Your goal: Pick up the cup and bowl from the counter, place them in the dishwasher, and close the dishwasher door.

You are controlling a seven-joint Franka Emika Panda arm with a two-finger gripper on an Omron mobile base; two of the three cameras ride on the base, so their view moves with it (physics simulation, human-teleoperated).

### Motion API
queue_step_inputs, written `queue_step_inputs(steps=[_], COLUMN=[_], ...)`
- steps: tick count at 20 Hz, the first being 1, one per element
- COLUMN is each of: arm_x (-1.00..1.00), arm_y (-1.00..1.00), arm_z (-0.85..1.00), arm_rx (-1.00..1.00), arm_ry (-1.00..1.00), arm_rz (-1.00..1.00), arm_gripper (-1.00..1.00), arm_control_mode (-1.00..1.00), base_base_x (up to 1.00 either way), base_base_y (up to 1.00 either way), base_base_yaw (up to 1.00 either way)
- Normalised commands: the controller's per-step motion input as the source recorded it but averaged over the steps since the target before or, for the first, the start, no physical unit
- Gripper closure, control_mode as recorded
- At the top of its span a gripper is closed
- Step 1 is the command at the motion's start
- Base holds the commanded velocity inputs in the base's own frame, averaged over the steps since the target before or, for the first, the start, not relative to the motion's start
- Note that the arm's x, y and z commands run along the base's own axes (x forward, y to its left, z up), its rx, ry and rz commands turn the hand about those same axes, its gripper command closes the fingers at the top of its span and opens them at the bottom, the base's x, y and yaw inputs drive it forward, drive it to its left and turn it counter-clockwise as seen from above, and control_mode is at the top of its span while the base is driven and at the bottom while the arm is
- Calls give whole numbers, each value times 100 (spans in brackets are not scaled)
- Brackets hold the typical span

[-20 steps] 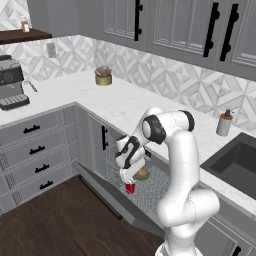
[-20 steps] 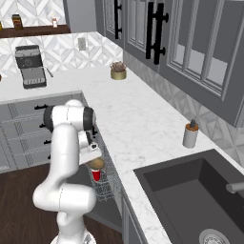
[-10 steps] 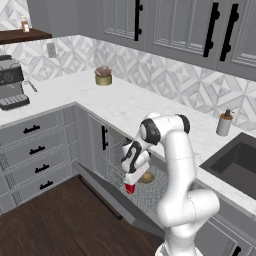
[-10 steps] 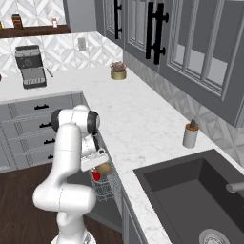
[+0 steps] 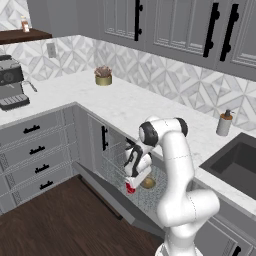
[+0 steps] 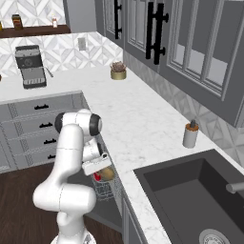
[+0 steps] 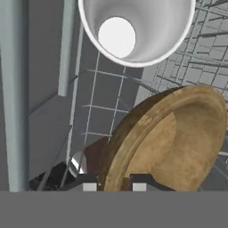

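My gripper [image 5: 136,175] hangs low inside the open dishwasher [image 5: 118,159], over its wire rack [image 7: 111,107]. It is shut on the rim of the tan-brown bowl [image 7: 178,142], which tilts just above the rack floor [image 5: 148,183] [image 6: 107,174]. The red cup [image 5: 130,188] stands upright in the rack right beside the bowl; the hand view looks down into the cup's white inside [image 7: 133,31]. The dishwasher door [image 5: 107,195] lies dropped open toward the floor. The white marble counter [image 5: 125,105] runs above.
A grey soap dispenser [image 5: 224,123] stands by the dark sink [image 5: 240,162]. A gold pot with a plant [image 5: 103,76] sits at the back of the counter and a coffee machine [image 5: 11,89] at the left. Grey drawers [image 5: 35,150] flank the dishwasher.
The hand has sunk lower into the rack with the bowl. The cup has stayed in place.
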Motion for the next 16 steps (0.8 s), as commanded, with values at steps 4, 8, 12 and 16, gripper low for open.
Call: queue_step_inputs(steps=[4,8,12,16], arm_x=[-2,-64,-85,-70], arm_y=[0,59,100,100], arm_z=[0,36,3,-17], arm_rx=[0,0,-6,-7], arm_ry=[-6,-22,-26,-10], arm_rz=[0,7,9,14], arm_gripper=[-100,-100,-100,-100], arm_control_mode=[-100,-100,-100,-100], base_base_x=[0,0,0,0], base_base_y=[0,0,0,0], base_base_yaw=[0,0,0,0])
